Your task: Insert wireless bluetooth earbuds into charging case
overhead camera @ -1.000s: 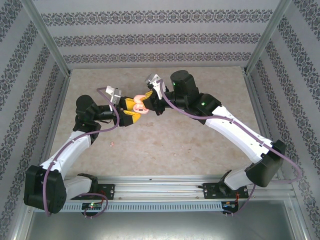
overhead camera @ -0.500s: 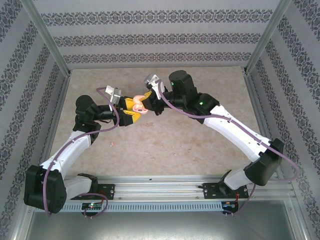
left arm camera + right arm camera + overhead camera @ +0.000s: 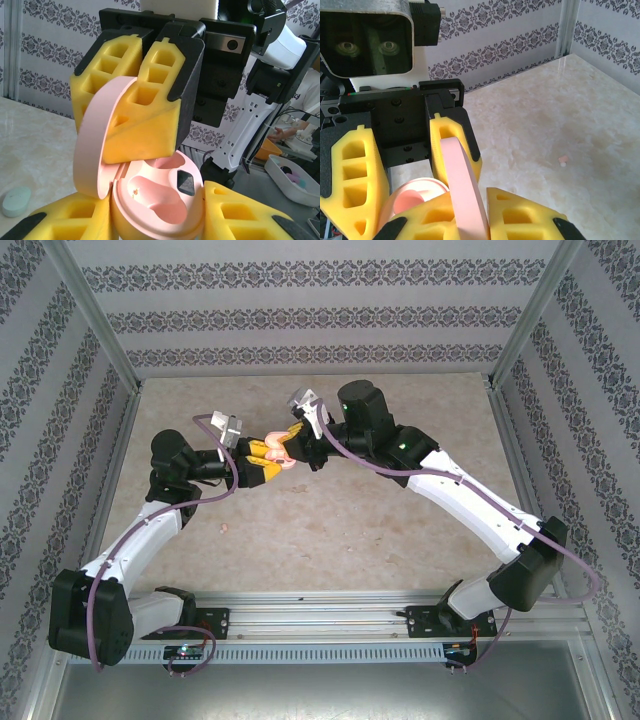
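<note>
Patterned wallpaper panels [image 3: 320, 315] close in a pale marbled counter [image 3: 400, 540], above which both arms meet. Held off the surface between them is the pink charging case [image 3: 160, 200], hinged open. The left gripper [image 3: 262, 462] has its yellow foam fingers pressed against either side of the base, while the right gripper [image 3: 465, 197] is pinched tight on the raised lid [image 3: 95, 145]. Both sockets look empty of buds, apart from a small dark part in one.

A pale pink earbud [image 3: 562, 160] lies alone on the counter, well apart from both grippers. A mint green oval piece [image 3: 15, 201] also rests there; whether it is a bud or a case is not clear.

The bud is probably very light, hard and smooth, so it would likely squirt out from broad foam pads. A hold across its widest part, with the fingertips only and gentle pressure, seems best. The lid hinge looks delicate and should not be levered further.
</note>
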Available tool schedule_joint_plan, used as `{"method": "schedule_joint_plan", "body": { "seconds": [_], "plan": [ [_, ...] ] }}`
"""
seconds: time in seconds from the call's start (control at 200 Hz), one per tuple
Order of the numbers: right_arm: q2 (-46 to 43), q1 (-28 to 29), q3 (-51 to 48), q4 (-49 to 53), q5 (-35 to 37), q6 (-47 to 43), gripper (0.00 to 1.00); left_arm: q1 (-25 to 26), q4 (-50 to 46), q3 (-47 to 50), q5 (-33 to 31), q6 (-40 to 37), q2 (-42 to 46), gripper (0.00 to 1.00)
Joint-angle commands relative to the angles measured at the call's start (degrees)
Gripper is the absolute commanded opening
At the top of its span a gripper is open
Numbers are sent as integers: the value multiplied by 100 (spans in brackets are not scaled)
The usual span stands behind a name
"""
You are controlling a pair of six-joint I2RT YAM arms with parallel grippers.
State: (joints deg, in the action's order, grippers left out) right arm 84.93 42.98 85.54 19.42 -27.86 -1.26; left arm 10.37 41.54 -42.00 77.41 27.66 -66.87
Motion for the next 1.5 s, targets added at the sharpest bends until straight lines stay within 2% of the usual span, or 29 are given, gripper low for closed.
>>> {"method": "schedule_joint_plan", "body": {
  "seconds": [0.0,0.095,0.17,0.22,0.475,0.934,1.194,1.334,1.494],
  "plan": [
    [147,62,196,-101,-158,140,15,-3,242,-24,117,-77,89,24],
    [133,62,218,-62,-107,199,29,-18,156,-18,88,-102,104,21],
    [124,68,252,-39,-59,273,36,-34,85,-16,75,-102,118,21],
    [120,62,268,-26,-49,347,44,-54,36,2,45,-103,134,21],
    [60,47,330,112,149,577,53,-106,-84,67,-11,-83,215,20],
    [-78,32,493,194,-289,1193,56,-184,-343,59,-181,-77,190,20],
    [-203,-185,480,29,-395,1998,56,-370,-480,128,-267,-61,132,20],
    [-254,-299,490,154,-151,2437,56,-553,-581,198,-387,-36,55,20],
    [-275,-354,341,391,298,2733,55,-806,-1137,172,-647,-315,32,20]
  ]
}}
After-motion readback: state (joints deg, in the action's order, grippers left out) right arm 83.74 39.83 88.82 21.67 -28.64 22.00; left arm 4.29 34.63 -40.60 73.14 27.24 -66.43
